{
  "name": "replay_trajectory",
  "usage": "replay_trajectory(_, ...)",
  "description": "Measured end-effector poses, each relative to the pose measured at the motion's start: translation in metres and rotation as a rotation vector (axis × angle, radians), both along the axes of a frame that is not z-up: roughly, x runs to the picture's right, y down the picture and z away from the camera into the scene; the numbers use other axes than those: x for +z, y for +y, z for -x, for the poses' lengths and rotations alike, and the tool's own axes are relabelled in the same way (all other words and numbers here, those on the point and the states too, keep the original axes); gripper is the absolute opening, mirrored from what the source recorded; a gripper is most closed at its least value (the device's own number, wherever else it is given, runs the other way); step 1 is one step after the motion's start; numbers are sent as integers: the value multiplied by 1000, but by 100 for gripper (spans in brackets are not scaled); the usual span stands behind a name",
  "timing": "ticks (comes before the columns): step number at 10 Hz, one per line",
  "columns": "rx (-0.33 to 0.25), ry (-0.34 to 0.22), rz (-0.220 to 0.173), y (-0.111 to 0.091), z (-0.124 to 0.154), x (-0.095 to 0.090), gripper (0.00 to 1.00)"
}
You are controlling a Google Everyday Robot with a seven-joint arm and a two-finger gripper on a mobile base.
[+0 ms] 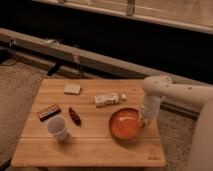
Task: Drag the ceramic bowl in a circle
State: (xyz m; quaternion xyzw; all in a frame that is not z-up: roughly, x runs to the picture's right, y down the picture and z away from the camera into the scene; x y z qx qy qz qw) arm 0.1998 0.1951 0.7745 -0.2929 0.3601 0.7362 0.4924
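The orange bowl (pixel 125 124) sits on the wooden table (pixel 100 146). The gripper (pixel 145 120) meets the bowl's right rim. A small bottle (pixel 107 100) lies just behind the bowl, and a white cup (pixel 57 128) stands well to its left.

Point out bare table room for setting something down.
Free: front strip of the table below white cup and ceramic bowl; centre gap between them. Crowded: right edge, where the tool sits at the bowl's rim.

Wooden table (pixel 100 151) bears ceramic bowl (pixel 125 126), cup (pixel 58 129), bottle (pixel 108 100); end effector (pixel 145 120) at bowl's rim.
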Motion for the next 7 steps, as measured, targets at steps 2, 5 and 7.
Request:
replay_trajectory(2,-28,-24,-22,-21,18,13,0)
replay_trajectory(5,-88,-93,-56,-48,59,25,0)
replay_trajectory(7,-142,-168,-74,-56,98,25,0)
